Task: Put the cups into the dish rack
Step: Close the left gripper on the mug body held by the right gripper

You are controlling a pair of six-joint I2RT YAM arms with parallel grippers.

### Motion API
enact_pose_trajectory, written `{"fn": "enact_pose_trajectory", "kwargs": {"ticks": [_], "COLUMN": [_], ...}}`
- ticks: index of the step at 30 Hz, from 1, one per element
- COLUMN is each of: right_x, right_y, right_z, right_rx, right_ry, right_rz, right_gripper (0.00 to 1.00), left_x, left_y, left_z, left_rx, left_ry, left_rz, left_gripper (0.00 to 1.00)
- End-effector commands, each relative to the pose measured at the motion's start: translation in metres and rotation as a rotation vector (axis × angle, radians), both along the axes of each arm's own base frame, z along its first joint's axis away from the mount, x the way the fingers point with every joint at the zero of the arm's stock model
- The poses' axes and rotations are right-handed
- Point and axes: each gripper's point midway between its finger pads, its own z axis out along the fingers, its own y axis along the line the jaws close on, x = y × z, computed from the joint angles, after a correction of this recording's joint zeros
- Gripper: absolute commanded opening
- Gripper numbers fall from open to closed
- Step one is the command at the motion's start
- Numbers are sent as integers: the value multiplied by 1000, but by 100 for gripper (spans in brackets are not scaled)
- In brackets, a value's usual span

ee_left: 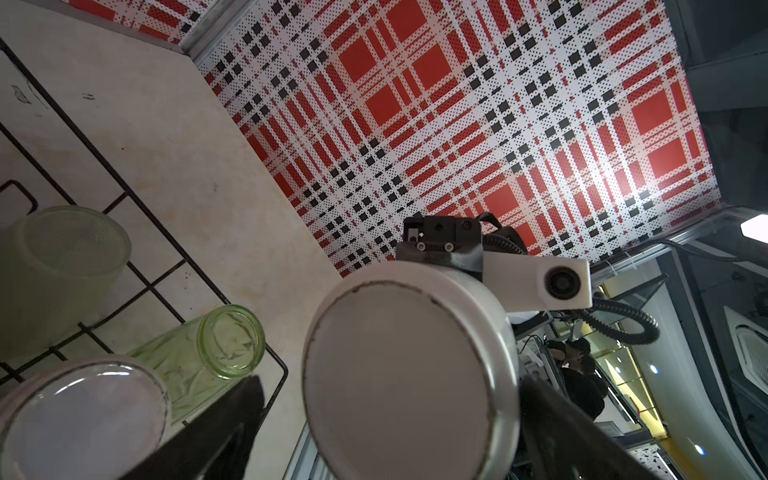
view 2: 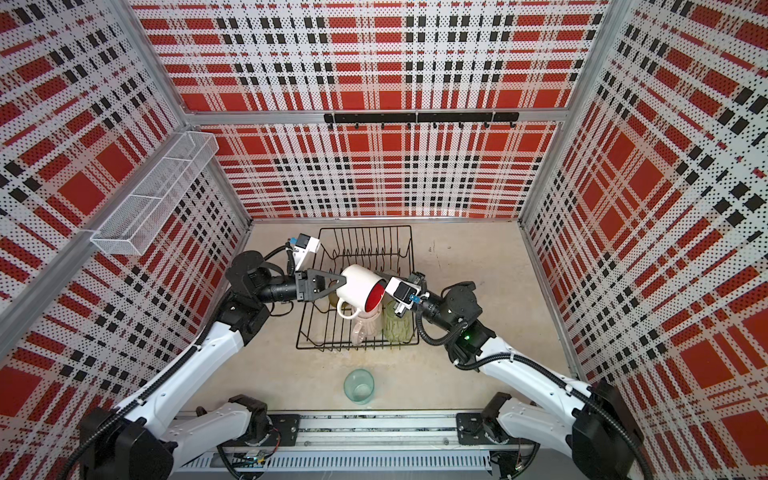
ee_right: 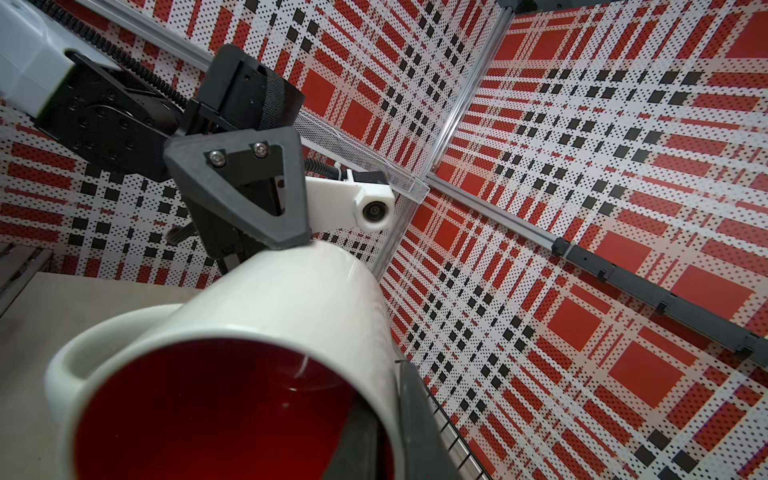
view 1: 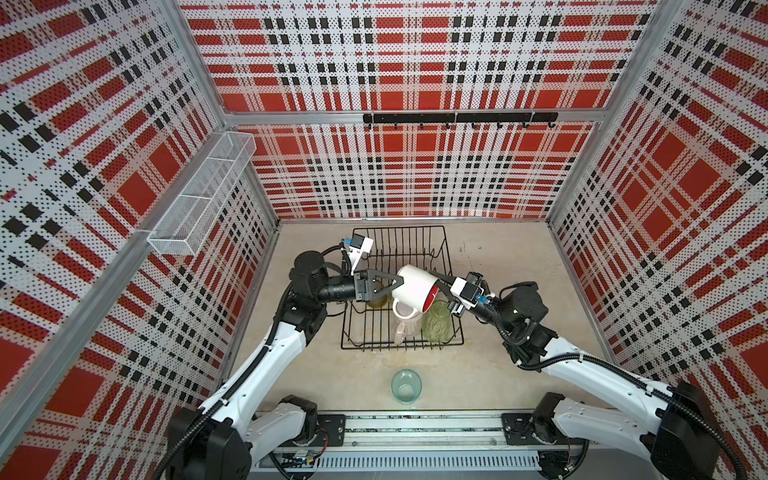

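Over the middle of the rack [view 1: 365, 346] the white mug [view 1: 413, 289] hangs tipped, mouth toward the right gripper [view 1: 439, 282], which is pinched shut on its rim. The left gripper [view 1: 392, 287] stands wide open around its base, likely a handover for turning it upside down.

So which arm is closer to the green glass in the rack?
Right. The right gripper, jaws shut on the white mug, hangs close above the green glass; the left gripper sits beyond the mug, jaws open.
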Motion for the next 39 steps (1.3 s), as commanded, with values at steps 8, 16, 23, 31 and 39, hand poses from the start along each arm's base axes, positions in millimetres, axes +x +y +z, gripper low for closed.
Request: {"fn": "enact_pose_trajectory", "kwargs": {"ticks": [8, 16, 23, 31, 39], "right_x": [-30, -38, -40, -31, -28], "right_y": [7, 21, 33, 33, 28], "right_z": [44, 36, 29, 26, 25], "right_rx": [60, -2, -54, -64, -73], "right_ry": [-212, -241, -259, -256, -273], "right_rz": [103, 174, 237, 184, 144], "right_gripper": [0, 0, 0, 0, 0], "left_x": [-39, -45, -50, -48, -49], "left_y": [-19, -22, -24, -21, -15], "left_z": [1, 1, 0, -9, -4], "left_rx": [-5, -6, -6, 2, -5], "left_ry": [-4, -6, -14, 2, -16], "left_rz": [-149, -168, -183, -179, -169], "left_gripper": [98, 99, 99, 86, 96]}}
